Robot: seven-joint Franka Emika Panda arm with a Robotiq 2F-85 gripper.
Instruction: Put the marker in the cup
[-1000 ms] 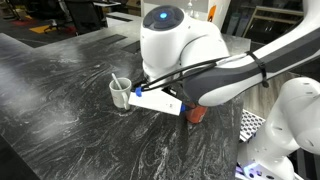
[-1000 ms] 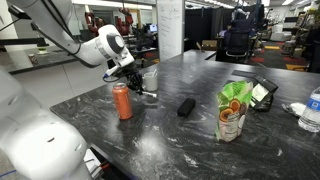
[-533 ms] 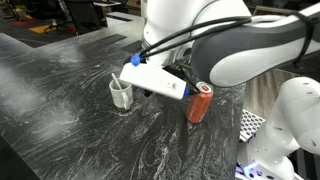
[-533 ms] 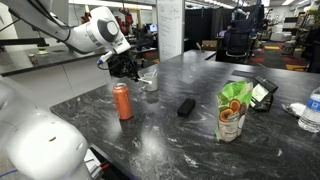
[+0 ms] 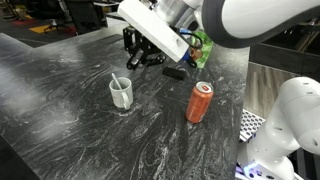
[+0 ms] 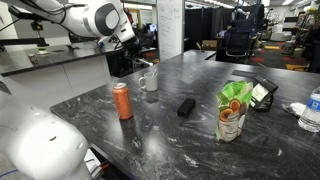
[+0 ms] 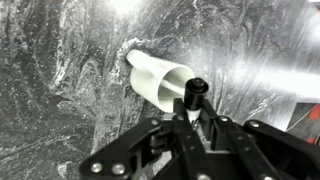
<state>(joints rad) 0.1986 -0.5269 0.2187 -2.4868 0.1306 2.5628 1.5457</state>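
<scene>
so the pincer [image 7: 192, 120] is clamped on the marker [image 7: 194, 91]. In the wrist view you can see the black stick end-on between the two fingers, pointing down at the bench [image 7: 60, 110]. The whole thing hangs in the air and touches nothing on the bench. In that view the cup [image 7: 157, 78] sits at roughly 10 o'clock from the marker tip, with its rim right beside the tip in the picture. In an exterior view the cup [image 5: 121, 95] stands upright with a pale stick [image 5: 117, 82] leaning inside, and the pincer [image 5: 136, 56] is up at about 1 o'clock from it. The orange can [image 5: 200, 103] stands at 3 o'clock from the cup, well apart, and a small black block [image 5: 175, 72] lies further back on the bench
</scene>
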